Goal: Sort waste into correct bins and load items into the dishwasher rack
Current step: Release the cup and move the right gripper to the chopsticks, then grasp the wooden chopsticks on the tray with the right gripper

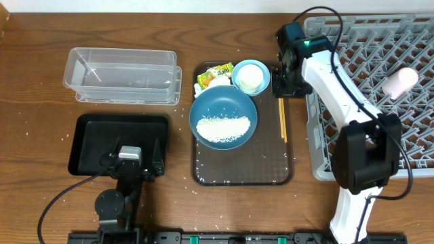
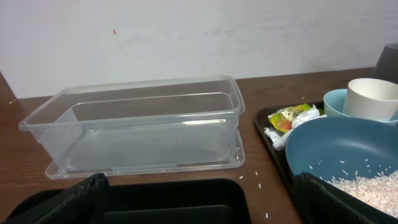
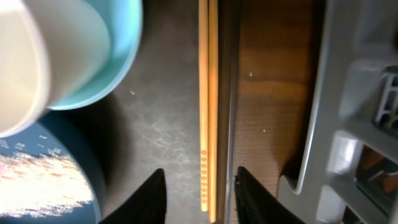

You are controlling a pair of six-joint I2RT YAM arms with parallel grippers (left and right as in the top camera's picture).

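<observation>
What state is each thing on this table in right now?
Clear tub: empty.
Black tray: empty.
Dark-blue dish: holds rice.
Light-blue bowl: holds upright cream cup.
Wrapper: crumpled, on brown tray.
Pink cup: lying in rack.
Left gripper: open.
Right gripper: open, straddling chopsticks.

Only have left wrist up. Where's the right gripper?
Observer: The right gripper is low over a pair of wooden chopsticks, one finger on each side, neither touching.
Operator: Where do the chopsticks lie?
Observer: On the brown tray, along its right edge.
Operator: Anything loaded yet?
Observer: A pink cup lies in the grey rack.
</observation>
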